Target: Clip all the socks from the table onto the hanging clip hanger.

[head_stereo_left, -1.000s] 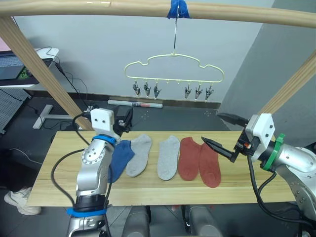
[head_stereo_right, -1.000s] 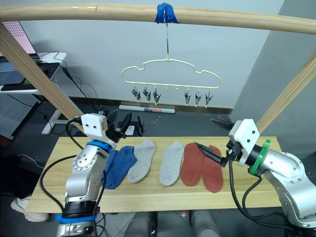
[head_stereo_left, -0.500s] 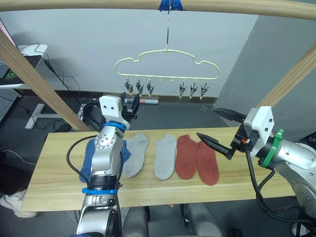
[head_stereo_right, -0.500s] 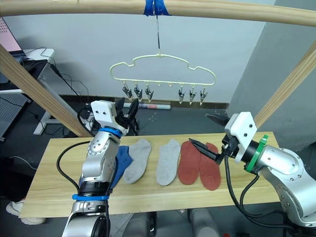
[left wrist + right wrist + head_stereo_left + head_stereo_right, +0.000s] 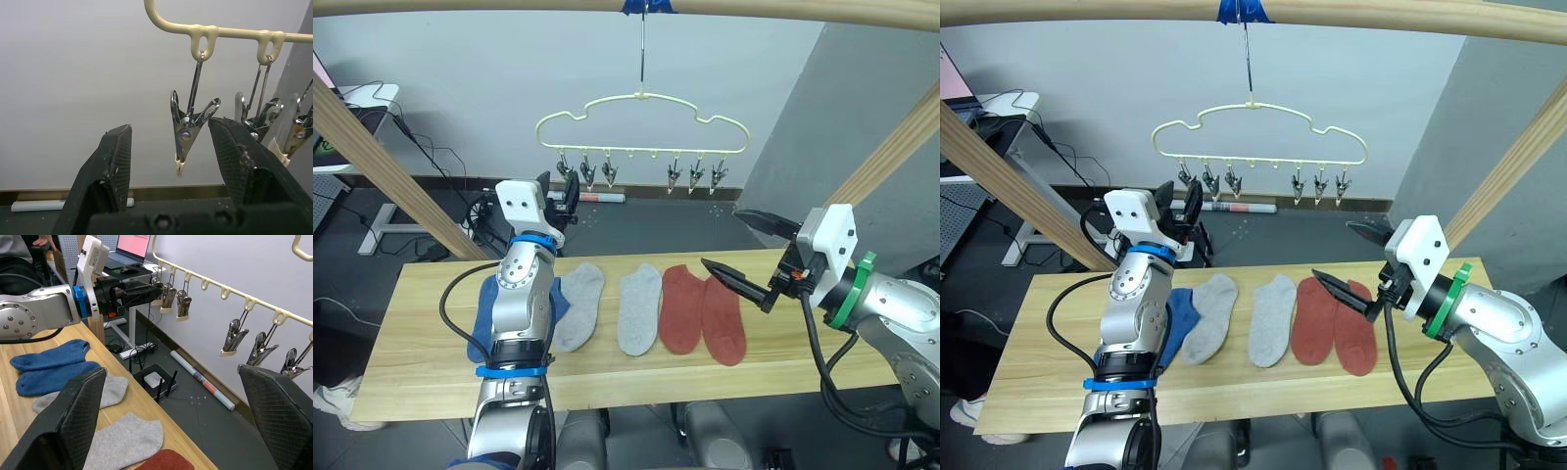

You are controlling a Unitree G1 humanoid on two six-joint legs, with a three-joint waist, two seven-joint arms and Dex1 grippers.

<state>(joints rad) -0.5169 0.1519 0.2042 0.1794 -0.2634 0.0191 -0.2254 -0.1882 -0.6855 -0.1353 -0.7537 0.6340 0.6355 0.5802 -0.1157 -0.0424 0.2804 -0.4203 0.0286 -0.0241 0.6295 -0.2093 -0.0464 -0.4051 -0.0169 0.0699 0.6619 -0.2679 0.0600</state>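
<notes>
The pale yellow-green clip hanger (image 5: 641,121) hangs by its hook from the top pole, with several metal clips under it. My left gripper (image 5: 560,192) is raised just below the leftmost clips and is open; in the left wrist view one clip (image 5: 188,128) hangs between its fingers (image 5: 110,169) without touching them. The socks lie in a row on the table (image 5: 421,364): blue ones (image 5: 485,311) partly behind my left arm, two grey (image 5: 579,305) (image 5: 639,309), two rust red (image 5: 680,309) (image 5: 724,321). My right gripper (image 5: 721,238) hovers open and empty above the red socks.
The frame's top pole (image 5: 783,8) carries the hook under blue tape (image 5: 644,6). Slanted wooden poles stand at the left (image 5: 382,162) and right (image 5: 891,147). A desk (image 5: 352,108) and cables are at the back left. A white tube (image 5: 602,198) lies on the floor behind the table.
My left gripper has moved forward at about the same height, toward the hanger's leftmost clips. The camera has shifted. The right gripper has stayed about where it was, open.
</notes>
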